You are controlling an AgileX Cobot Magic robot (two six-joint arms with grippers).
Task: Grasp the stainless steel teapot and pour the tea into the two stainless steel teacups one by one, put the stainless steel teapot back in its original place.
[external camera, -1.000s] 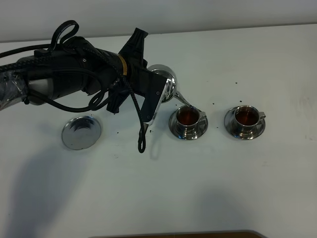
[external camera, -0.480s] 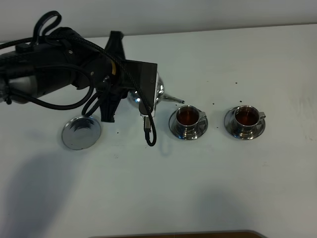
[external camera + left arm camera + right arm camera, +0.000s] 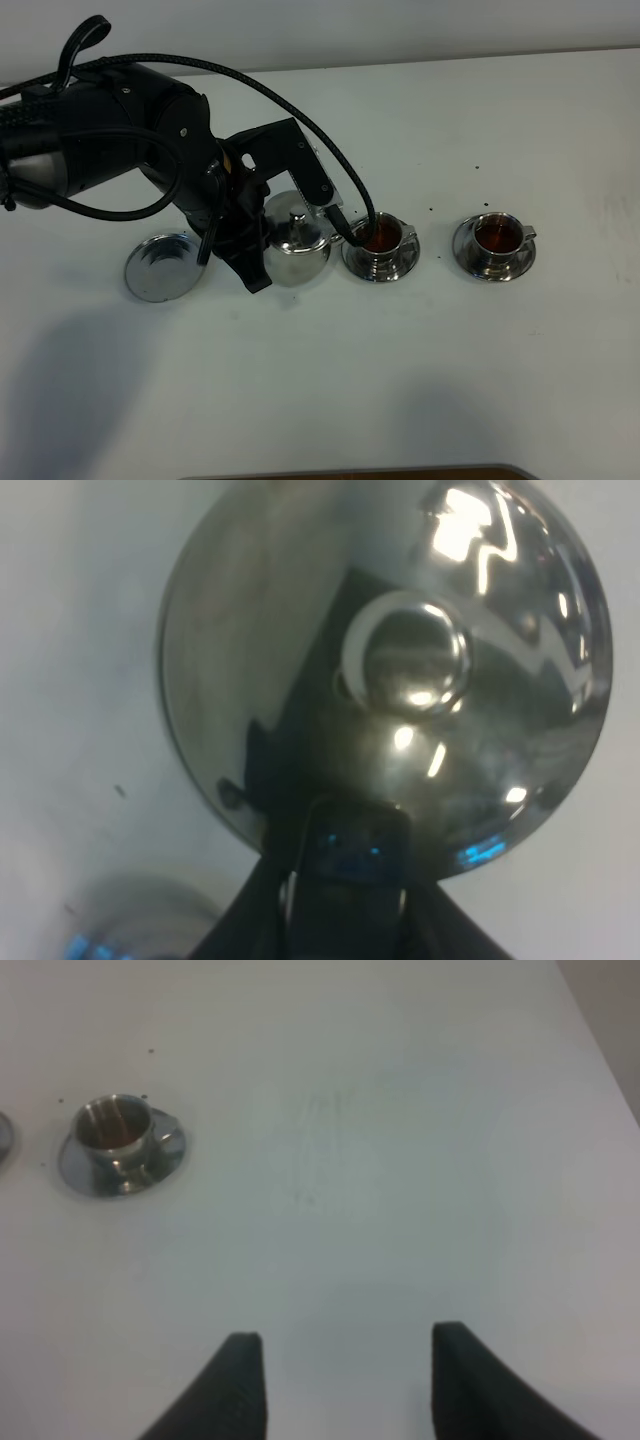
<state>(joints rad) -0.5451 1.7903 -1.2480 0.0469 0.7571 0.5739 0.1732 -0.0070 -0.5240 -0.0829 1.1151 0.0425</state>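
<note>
Teapot [image 3: 297,243] swung upright, handle clamped between fingers [image 3: 345,875].

The stainless steel teapot [image 3: 297,240] sits upright just left of the frame's centre, its domed lid and knob facing up, shiny and rounded; the left wrist view fills with its lid [image 3: 400,670]. Just to its right stands the nearer teacup [image 3: 380,238] on its saucer, holding dark reddish tea. Further right, well apart, the second teacup [image 3: 495,238] on its saucer also holds tea, handle pointing right. To the teapot's left, near but apart from it, lies the flat round steel coaster [image 3: 162,267], bare and reflective.
</note>
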